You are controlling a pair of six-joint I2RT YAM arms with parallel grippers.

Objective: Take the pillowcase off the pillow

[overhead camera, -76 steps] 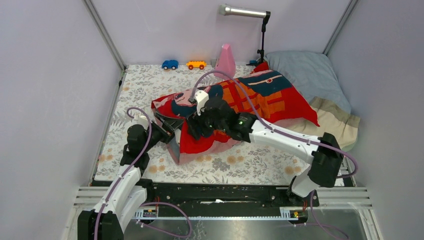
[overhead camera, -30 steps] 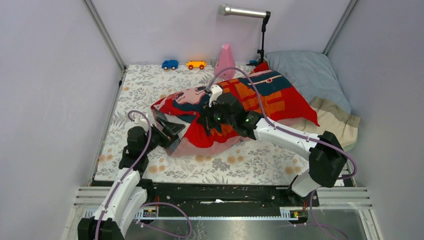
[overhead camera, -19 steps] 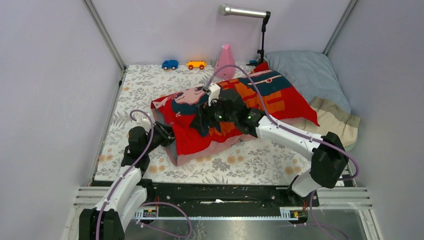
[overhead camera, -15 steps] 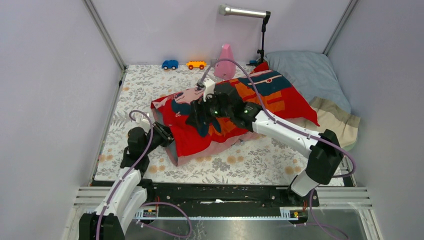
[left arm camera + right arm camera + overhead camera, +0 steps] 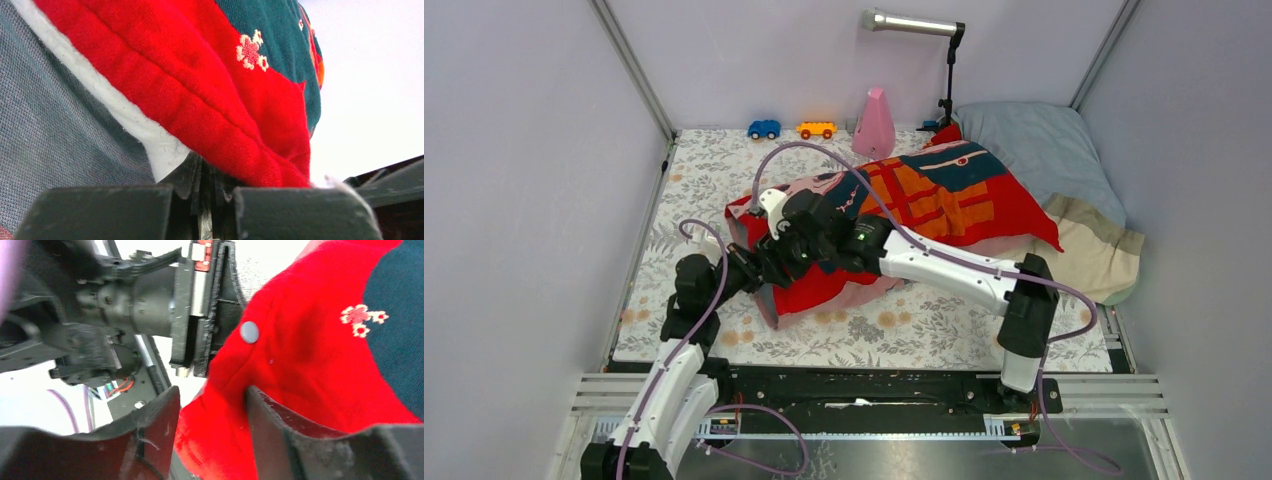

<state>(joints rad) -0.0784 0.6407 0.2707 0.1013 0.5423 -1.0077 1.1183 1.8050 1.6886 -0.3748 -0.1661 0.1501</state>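
Note:
The red, orange and teal pillowcase [image 5: 944, 190] lies slantwise on the floral mat, stuffed and plump. The pillow is hidden inside it. A white strip [image 5: 135, 120] shows under the red hem [image 5: 225, 125]; I cannot tell whether it is the pillow. My left gripper [image 5: 759, 272] [image 5: 202, 185] is shut on the pillowcase's near-left edge. My right gripper [image 5: 789, 250] [image 5: 212, 395] is right beside it at that corner. Its jaws stand apart with a loose fold of red cloth [image 5: 310, 350] between them. The left gripper [image 5: 200, 315] shows close by in the right wrist view.
A grey-blue pillow with a beige end [image 5: 1044, 150] lies at the back right, under the pillowcase's far end. A pink cone [image 5: 875, 122], a blue toy car [image 5: 764, 129] and an orange one [image 5: 816, 129] stand along the back wall. A lamp [image 5: 914, 22] hangs above.
The left gripper closed on the pillowcase's near-left edge. The right gripper let go at the middle of the pillowcase, moved left to that corner, and its jaws are narrowing round a fold.

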